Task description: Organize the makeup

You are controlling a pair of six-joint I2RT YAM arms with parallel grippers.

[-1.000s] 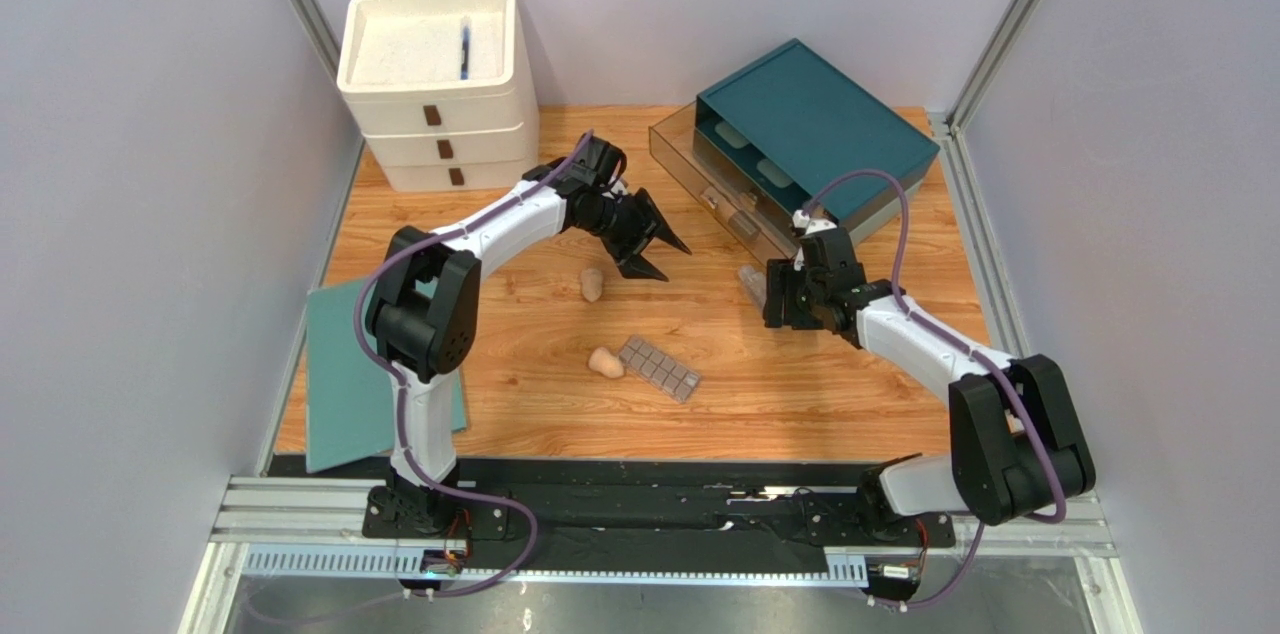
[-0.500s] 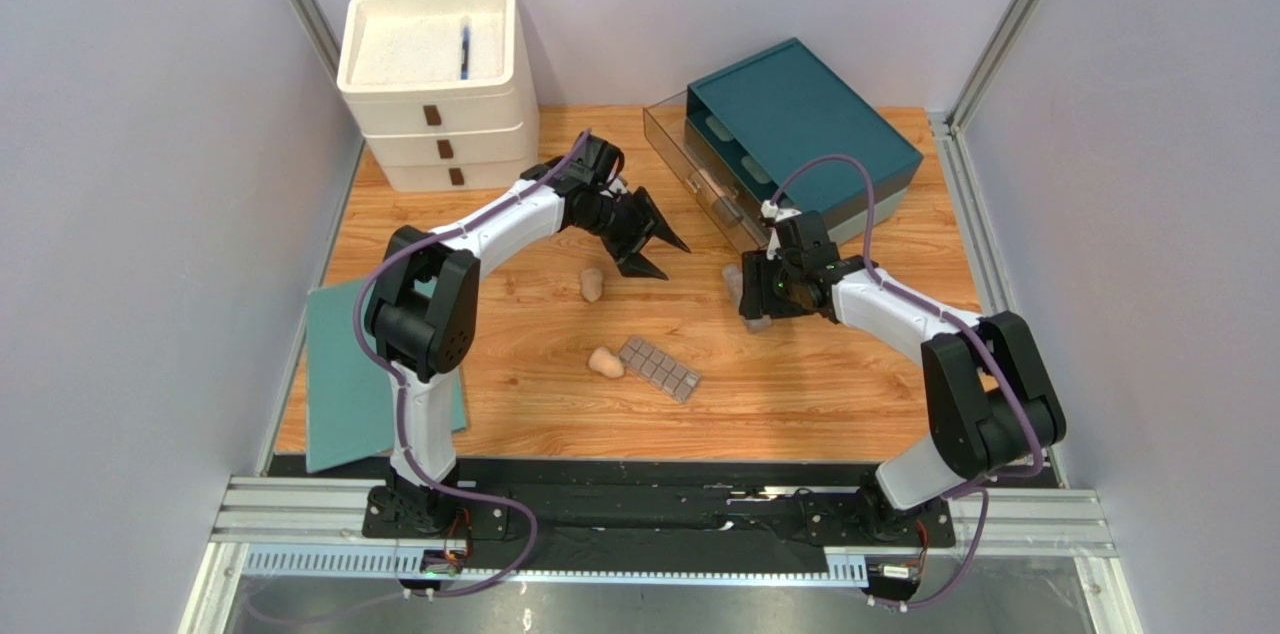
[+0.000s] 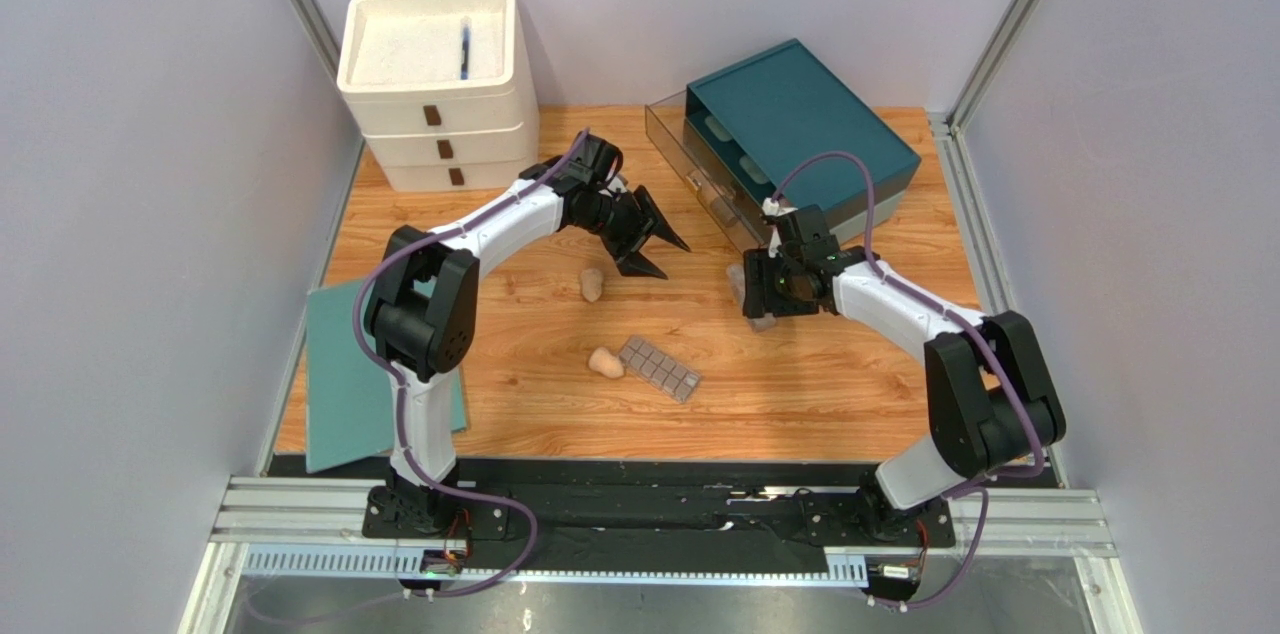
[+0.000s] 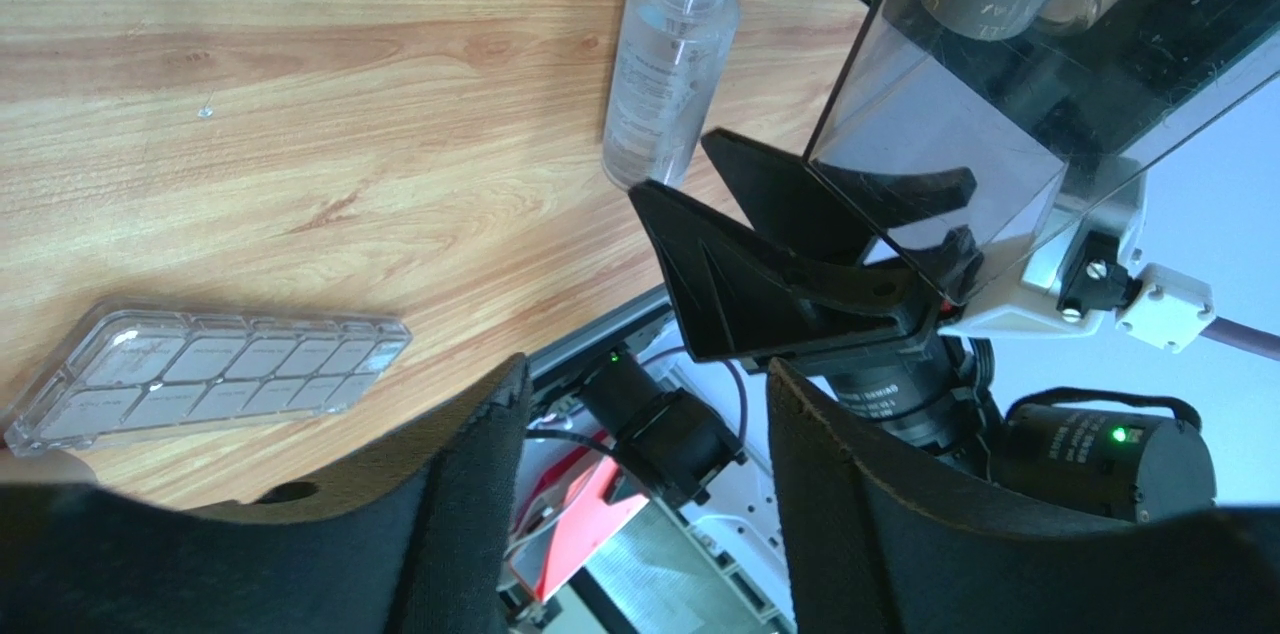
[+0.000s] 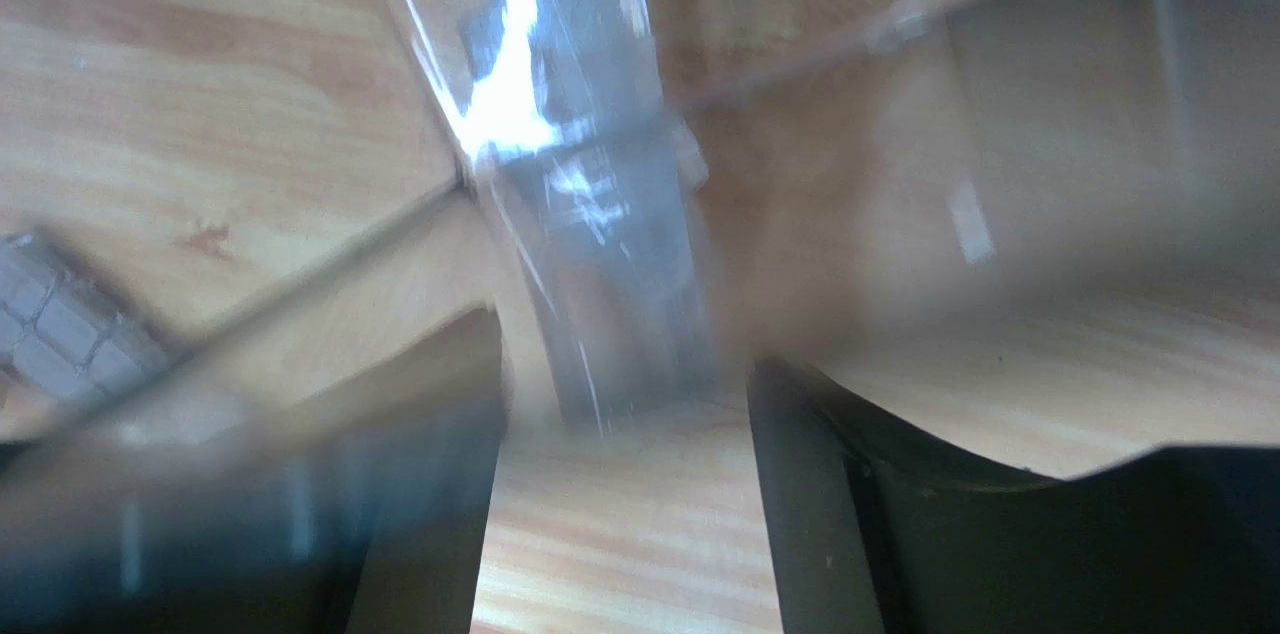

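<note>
Right gripper sits over the clear bottle, which lies flat on the table just near of the open clear drawer. Its fingers are spread, both above and short of the bottle body. We can't confirm contact because the wrist view is blurred. We read this as shifting the drawer unit. To grasp the bottle well later, we centre on the body rather than the cap and come low so the round side can't squirt out. Then we close slowly and lift above the drawer's front wall before moving in. Left gripper hangs spread and empty just far of a sponge; we hold it clear.
</note>
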